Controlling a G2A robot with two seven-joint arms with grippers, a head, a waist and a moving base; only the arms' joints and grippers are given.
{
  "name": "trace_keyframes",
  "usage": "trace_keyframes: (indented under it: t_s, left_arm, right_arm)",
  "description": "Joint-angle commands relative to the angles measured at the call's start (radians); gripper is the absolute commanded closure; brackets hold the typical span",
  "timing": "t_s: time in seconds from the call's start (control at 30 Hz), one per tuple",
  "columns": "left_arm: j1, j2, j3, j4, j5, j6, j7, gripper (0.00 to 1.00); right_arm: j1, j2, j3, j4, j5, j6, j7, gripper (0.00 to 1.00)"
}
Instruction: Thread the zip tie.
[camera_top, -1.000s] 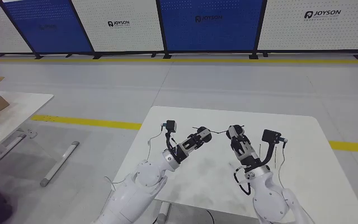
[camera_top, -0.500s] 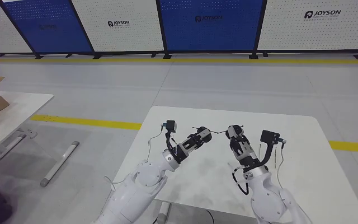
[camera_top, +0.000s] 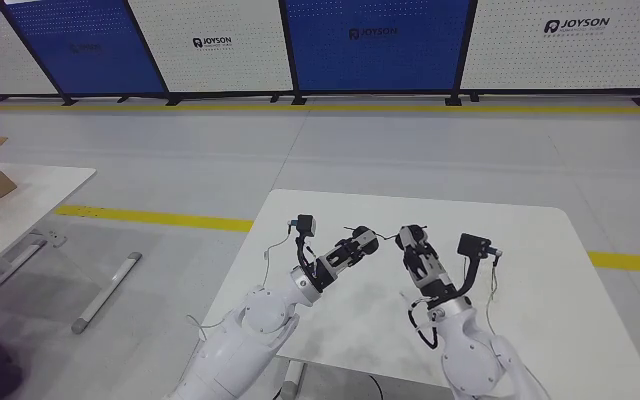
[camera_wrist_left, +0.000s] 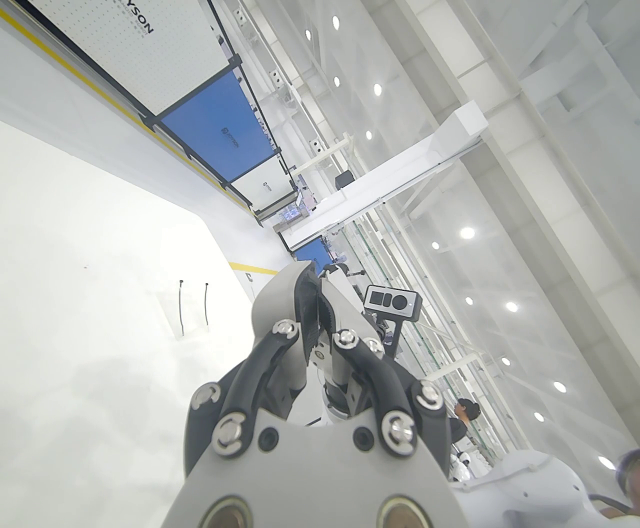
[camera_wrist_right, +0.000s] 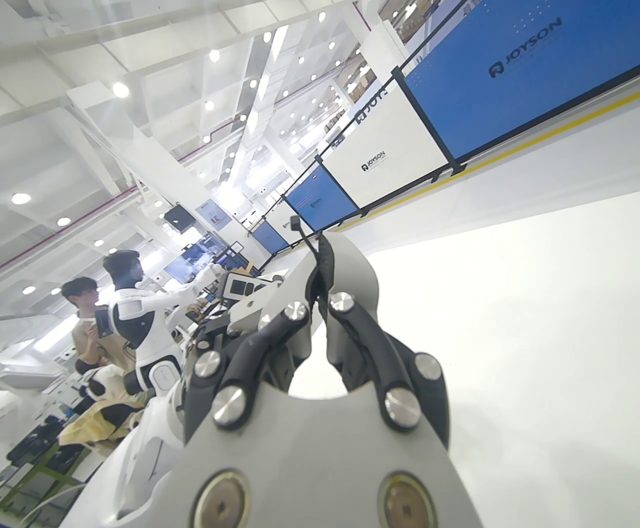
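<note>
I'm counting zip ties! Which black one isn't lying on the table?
The thin black plastic zip tie pinched in the right gripper; its head pokes out past it. The other two lie flat on the white table.

zip tie spans narrow gap between left gripper and right gripper; spare ties on table.

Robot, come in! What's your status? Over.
Jaws shut on zip tie: left gripper, right gripper. Strap spans between them. Spare ties aside, nothing blocking.
</note>
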Motion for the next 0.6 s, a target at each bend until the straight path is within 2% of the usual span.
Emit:
trace_keyframes:
  t_s: [0.0,0.17,0.37,0.57]
  left_arm:
    - [0.0,0.0,0.0,0.0,0.0,0.0,0.0,1.0]
    - [0.0,0.0,0.0,0.0,0.0,0.0,0.0,1.0]
    - [0.0,0.0,0.0,0.0,0.0,0.0,0.0,1.0]
    - [0.0,0.0,0.0,0.0,0.0,0.0,0.0,1.0]
  right_arm:
    - [-0.005,0.0,0.008,-0.002,0.02,-0.015,-0.007,1.0]
    - [-0.018,0.0,0.022,-0.001,0.046,-0.043,-0.025,1.0]
    - [-0.013,-0.002,0.02,0.017,0.042,-0.048,-0.027,1.0]
    - [-0.016,-0.01,0.005,0.037,0.061,-0.072,-0.089,1.0]
